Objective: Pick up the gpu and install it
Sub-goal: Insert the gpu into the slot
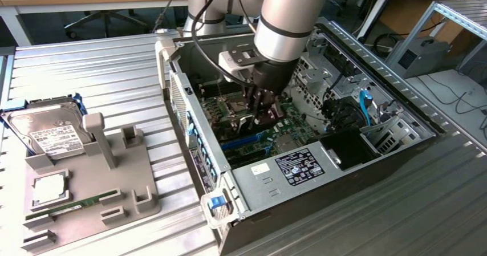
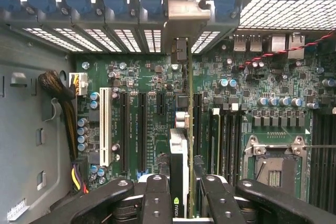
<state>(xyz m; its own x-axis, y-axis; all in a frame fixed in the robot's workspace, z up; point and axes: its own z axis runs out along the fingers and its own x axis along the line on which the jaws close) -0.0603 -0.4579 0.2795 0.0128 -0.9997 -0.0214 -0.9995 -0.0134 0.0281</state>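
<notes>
The corrugated metal desk (image 1: 99,68) is carrying the open computer case (image 1: 304,176), which is lying on its side with its inside facing up, and the arm (image 1: 293,22) is reaching down into it from above. On the exterior view's left, well apart from the case, a grey holder (image 1: 129,193) is keeping a hard drive (image 1: 45,133) and a RAM stick (image 1: 68,207). Inside the case, the green motherboard (image 2: 147,77) is lying flat beneath the wrist camera. The pincer (image 2: 185,179) is hanging low over the board and is clamping the gpu (image 2: 178,150) between its two dark fingers (image 2: 156,198), one on each face of the card. The gpu is standing on edge, so the wrist view is showing it as a thin strip with its silver cooler near the pincer. Its long axis is running straight away from the pincer toward the row of rear slot covers (image 2: 115,38), with its metal bracket (image 2: 186,11) at that far end. That axis is lying parallel to the black expansion slots (image 2: 143,129) and the white slot (image 2: 103,127) farther to the left. The card is hiding whatever slot is sitting directly under it, so I cannot tell whether its lower edge is touching a slot or hanging just above one.
</notes>
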